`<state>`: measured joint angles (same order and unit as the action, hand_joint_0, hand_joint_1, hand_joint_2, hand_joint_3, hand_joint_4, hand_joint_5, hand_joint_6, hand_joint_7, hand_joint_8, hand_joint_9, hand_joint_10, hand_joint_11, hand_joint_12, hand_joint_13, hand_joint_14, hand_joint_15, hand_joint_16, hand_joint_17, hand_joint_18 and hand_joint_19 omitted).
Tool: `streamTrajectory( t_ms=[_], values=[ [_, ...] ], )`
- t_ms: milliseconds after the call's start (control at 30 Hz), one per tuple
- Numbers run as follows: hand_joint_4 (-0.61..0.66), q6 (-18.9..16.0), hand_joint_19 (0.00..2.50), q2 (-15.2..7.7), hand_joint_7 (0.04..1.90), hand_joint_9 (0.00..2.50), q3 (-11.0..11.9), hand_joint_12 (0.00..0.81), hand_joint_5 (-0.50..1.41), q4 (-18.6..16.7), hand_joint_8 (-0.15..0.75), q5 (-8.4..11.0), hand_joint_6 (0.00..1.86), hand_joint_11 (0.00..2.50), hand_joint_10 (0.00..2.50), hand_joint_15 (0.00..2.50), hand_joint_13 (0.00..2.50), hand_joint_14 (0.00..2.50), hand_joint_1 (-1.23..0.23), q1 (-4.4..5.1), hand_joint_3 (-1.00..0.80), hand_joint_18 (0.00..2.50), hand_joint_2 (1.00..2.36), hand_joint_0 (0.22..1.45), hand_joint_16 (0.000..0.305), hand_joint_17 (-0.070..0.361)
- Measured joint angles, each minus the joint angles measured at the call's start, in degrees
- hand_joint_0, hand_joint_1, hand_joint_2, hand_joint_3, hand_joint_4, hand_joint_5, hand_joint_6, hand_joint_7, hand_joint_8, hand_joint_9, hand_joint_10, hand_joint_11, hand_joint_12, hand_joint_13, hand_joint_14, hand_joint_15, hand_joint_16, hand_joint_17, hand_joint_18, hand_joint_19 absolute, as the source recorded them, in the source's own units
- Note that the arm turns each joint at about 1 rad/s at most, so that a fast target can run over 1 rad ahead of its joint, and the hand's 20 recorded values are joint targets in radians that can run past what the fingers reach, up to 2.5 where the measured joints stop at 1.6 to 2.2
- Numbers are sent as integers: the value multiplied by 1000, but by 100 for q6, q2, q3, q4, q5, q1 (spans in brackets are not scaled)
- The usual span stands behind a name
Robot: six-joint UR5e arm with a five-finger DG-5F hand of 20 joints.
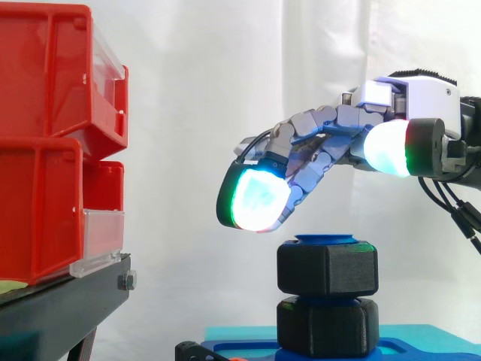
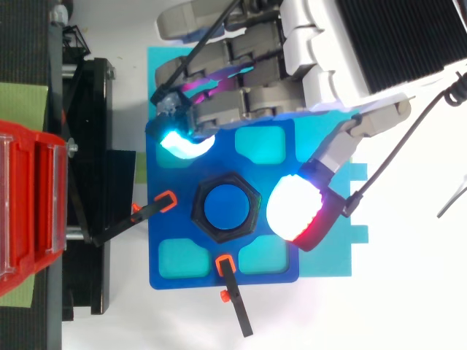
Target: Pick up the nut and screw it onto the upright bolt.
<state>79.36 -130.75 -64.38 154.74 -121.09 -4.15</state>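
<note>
Side view: the hand hangs above the nut, fingers spread and clear of it. The nut sits high on the bolt, above a black hex block.

Top view: the nut rings the bolt at the centre of the plate. The pads flank it without touching.

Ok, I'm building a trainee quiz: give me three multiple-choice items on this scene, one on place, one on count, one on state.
1. Where is the upper nut? A on the bolt B lying beside the bolt C in the hand
2. How many black nuts does the side view show on the bolt? A one B two C three
3. The hand is: A gripping the nut B open above the nut C shut into a fist
1A, the bolt's blue top shows through it; 2B, one sits over the other; 3B, a gap shows under its fingertips.
</note>
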Motion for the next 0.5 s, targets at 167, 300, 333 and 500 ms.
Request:
streamTrajectory(
  t_ms=[167, 300, 333, 500],
  values=[
    [205, -6, 0, 2, 730, 727, 3, 288, -98, 51, 213, 47, 502, 0, 0, 0, 412, 0, -146, 79, -500, 32, 1000, 507, 30, 66],
    [203, -8, 0, -1, 732, 719, 4, 290, -96, 126, 214, 148, 502, 0, 0, 0, 403, 0, -145, 183, -500, 28, 1000, 507, 30, 67],
    [201, -10, 0, -1, 729, 718, 5, 290, -96, 136, 216, 165, 502, 0, 0, 0, 403, 0, -145, 202, -500, 27, 1000, 506, 30, 67],
    [209, -13, 0, -2, 739, 714, 5, 293, -96, 222, 218, 262, 502, 0, 0, 0, 402, 0, -145, 301, -500, 23, 1000, 506, 30, 68]
  ],
)
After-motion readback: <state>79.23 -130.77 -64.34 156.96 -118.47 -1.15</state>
